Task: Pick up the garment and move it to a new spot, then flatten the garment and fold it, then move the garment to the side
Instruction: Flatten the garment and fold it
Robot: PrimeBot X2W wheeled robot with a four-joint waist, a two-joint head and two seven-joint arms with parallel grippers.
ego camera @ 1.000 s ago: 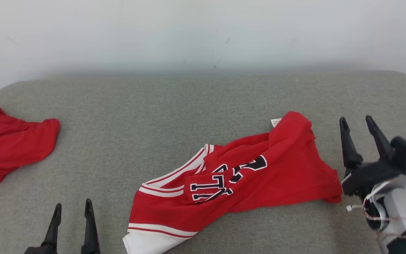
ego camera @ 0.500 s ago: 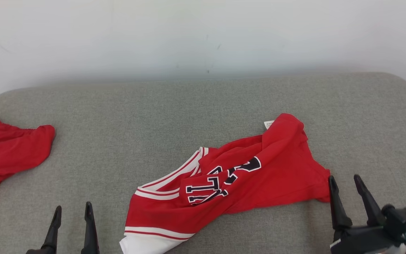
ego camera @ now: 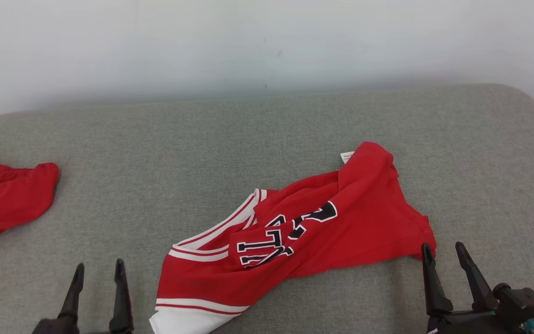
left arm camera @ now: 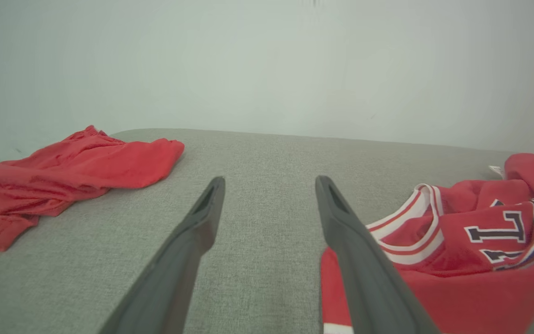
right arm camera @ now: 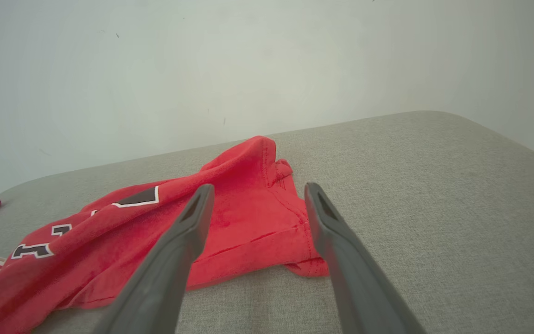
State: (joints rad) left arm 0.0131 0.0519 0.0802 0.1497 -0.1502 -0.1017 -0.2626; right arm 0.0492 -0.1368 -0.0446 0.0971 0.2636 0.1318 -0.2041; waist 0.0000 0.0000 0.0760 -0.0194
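Red jersey (ego camera: pixel 295 241) lies crumpled on the grey cushion's (ego camera: pixel 202 148) front middle. I judge flattening, folding and moving aside all outstanding. My right gripper (ego camera: pixel 442 246) stands wide and empty at the cushion's front right, my left gripper (ego camera: pixel 99 264) likewise at front left. Another red garment (ego camera: pixel 7 195) lies at the cushion's left end.

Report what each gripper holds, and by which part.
Nothing is held. The left gripper stands open over the cushion; the right gripper stands open at the jersey's near corner, not closed on it.
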